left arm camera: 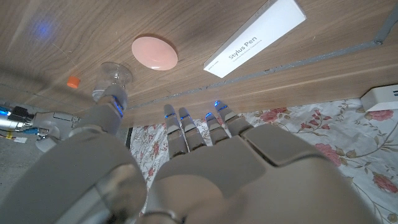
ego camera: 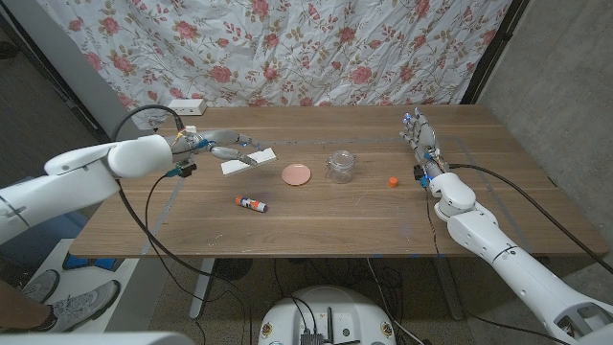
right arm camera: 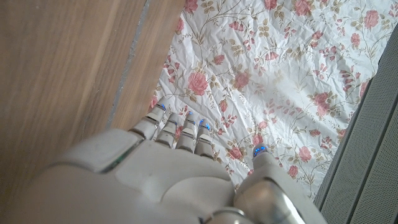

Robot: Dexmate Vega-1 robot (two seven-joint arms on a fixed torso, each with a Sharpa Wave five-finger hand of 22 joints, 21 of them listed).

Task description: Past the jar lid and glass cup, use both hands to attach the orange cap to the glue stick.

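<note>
While both hands hang back at the sides of the wooden table (ego camera: pixel 316 225), the glue stick (ego camera: pixel 251 203) lies on its side toward the near-left part of the top, uncapped. Its long axis runs roughly left to right with a slight tilt, reddish end toward the robot's left and a dark end toward the right. It's got a white body with some print on it, way too small to read.

Its orange cap (ego camera: pixel 393 180) is a tiny round thing sitting well apart from it, over on the right side, just beside the right hand (ego camera: pixel 420 136). Between the two, mid-table, sit the jar lid (ego camera: pixel 296 173), a flat, smooth, salmon-pink disc, and the glass cup (ego camera: pixel 340 166), clear, short and round. They're near each other but not touching.

Left hand (ego camera: pixel 226 149) is empty with fingers stretched out, hovering by a white flat box (ego camera: pixel 248 161). From the left wrist view that box (left arm camera: pixel 255 38) reads "Stylus Pen". Right hand is also released, fingers straight and pointing toward the back of the table, holding nothing.

Behind the table there's a crinkled floral cloth (ego camera: pixel 287 48), white with pink roses, and a white power strip (ego camera: pixel 182 105) at the back-left corner.
</note>
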